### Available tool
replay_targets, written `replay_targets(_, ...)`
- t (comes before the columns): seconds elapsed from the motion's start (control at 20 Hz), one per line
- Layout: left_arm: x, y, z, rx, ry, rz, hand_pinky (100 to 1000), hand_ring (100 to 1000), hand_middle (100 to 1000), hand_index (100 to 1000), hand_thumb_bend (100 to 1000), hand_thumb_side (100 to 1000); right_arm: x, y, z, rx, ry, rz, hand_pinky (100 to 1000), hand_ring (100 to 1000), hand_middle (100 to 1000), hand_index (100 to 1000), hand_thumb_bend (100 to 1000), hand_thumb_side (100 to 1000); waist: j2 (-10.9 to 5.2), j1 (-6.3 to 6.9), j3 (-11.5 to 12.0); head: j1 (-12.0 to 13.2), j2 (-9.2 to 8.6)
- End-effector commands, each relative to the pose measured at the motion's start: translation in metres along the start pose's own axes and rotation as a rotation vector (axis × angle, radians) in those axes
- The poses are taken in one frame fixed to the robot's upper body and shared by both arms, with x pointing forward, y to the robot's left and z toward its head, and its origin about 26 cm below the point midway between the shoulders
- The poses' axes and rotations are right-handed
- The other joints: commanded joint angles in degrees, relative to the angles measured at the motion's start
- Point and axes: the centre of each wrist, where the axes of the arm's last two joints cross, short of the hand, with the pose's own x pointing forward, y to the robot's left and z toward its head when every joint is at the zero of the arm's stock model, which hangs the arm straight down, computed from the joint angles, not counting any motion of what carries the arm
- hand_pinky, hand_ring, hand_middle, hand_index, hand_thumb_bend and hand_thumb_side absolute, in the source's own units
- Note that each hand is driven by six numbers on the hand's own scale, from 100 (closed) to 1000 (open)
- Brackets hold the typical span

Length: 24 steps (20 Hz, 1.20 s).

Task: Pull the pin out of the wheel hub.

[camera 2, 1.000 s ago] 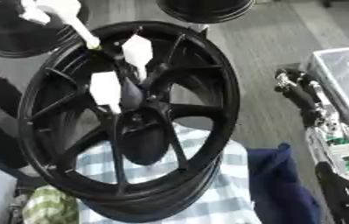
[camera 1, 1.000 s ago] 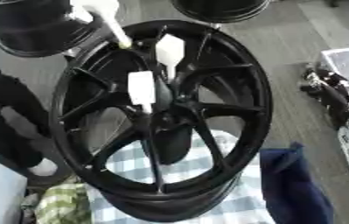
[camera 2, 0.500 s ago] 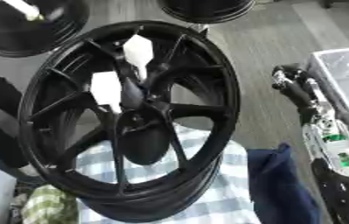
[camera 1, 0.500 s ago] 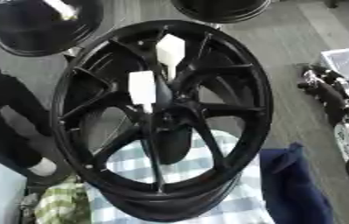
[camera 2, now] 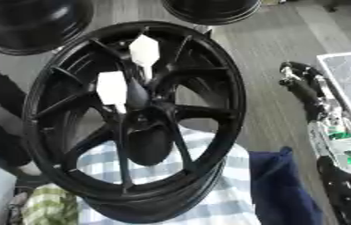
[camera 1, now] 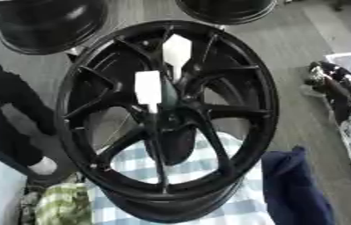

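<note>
Now my right hand is in view. Two white pins (camera 1: pixel 148 87) sit in the wheel (camera 1: pixel 170 118); next I must reach and grasp one.

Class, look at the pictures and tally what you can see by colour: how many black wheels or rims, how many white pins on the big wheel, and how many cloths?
Black wheels or rims: 3 (large wheel, two behind)
White pins: 2
Cloths: 3 (checked, dark blue, green)
Total: 8
</note>
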Motion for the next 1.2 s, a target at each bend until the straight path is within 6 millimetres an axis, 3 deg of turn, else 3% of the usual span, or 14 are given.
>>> replay_targets(0.05, -0.016, 0.005, 0.008, 0.035, 0.065, -0.005, 862, 705, 587, 407, 244, 100, 0.013, -0.01, -0.002, -0.017, -0.037, 0.016, 888, 717, 741, 819, 155, 441, -0.99, -0.16, 0.2, -0.3, 0.23)
replay_targets(0.15, -0.023, -0.007, 0.007, 0.011, 0.08, 0.017, 875, 724, 610, 513, 251, 100, 0.012, -0.011, -0.001, -0.02, -0.034, 0.017, 888, 717, 741, 819, 155, 441, -1.03, -0.23, 0.4, -0.3, 0.29)
replay_targets(0.25, -0.028, -0.014, 0.007, 0.0, 0.084, 0.037, 890, 758, 652, 702, 333, 118, 0.011, -0.011, -0.001, -0.021, -0.032, 0.016, 888, 717, 741, 819, 155, 441, -1.04, -0.27, 0.5, -0.4, 0.31)
replay_targets(0.35, -0.032, -0.018, 0.007, 0.011, 0.09, 0.049, 906, 799, 719, 816, 495, 296, 0.01, -0.011, -0.001, -0.022, -0.03, 0.015, 888, 717, 741, 819, 155, 442, -1.02, -0.31, 0.5, -0.5, 0.26)
replay_targets(0.4, -0.034, -0.019, 0.007, 0.016, 0.094, 0.052, 914, 816, 744, 843, 591, 367, 0.01, -0.011, -0.001, -0.023, -0.03, 0.015, 888, 717, 741, 819, 155, 442, -0.99, -0.32, 0.5, -0.6, 0.2)
replay_targets(0.5, -0.038, -0.022, 0.007, 0.024, 0.102, 0.053, 918, 823, 754, 859, 687, 448, 0.01, -0.011, -0.001, -0.024, -0.031, 0.013, 888, 717, 741, 819, 155, 442, -0.93, -0.31, 0.4, -0.5, 0.07)
replay_targets(0.8, -0.042, -0.024, 0.007, 0.037, 0.106, 0.055, 918, 824, 756, 861, 705, 471, 0.011, -0.011, -0.001, -0.024, -0.032, 0.009, 888, 717, 741, 819, 155, 442, -0.85, -0.32, 0.4, -0.4, -0.03)
replay_targets(0.85, -0.04, -0.021, 0.007, 0.055, 0.095, 0.067, 898, 797, 737, 824, 506, 566, 0.01, -0.011, -0.001, -0.025, -0.031, 0.007, 888, 716, 740, 818, 154, 441, -0.87, -0.41, 0.3, -0.5, 0.01)
replay_targets(0.9, -0.036, -0.018, 0.007, 0.088, 0.08, 0.098, 890, 788, 730, 815, 460, 569, 0.01, -0.011, -0.001, -0.027, -0.031, 0.005, 888, 716, 740, 818, 154, 441, -0.88, -0.46, 0.3, -0.6, 0.03)
replay_targets(0.95, -0.032, -0.016, 0.008, 0.123, 0.064, 0.135, 836, 731, 688, 749, 272, 601, 0.01, -0.011, 0.0, -0.027, -0.03, 0.003, 888, 716, 740, 818, 154, 441, -0.93, -0.53, 0.3, -0.6, 0.06)
replay_targets(1.05, -0.02, -0.008, 0.011, 0.211, 0.018, 0.219, 801, 699, 666, 685, 166, 601, 0.01, -0.009, 0.0, -0.026, -0.031, -0.004, 888, 716, 740, 818, 153, 441, -0.96, -0.86, 0.2, -0.5, 0.03)
replay_targets(1.2, -0.009, -0.002, 0.018, 0.321, -0.032, 0.348, 777, 677, 649, 654, 102, 610, 0.012, -0.007, -0.001, -0.024, -0.037, -0.015, 888, 716, 740, 818, 153, 439, -0.91, -1.41, -0.1, -0.2, -0.1)
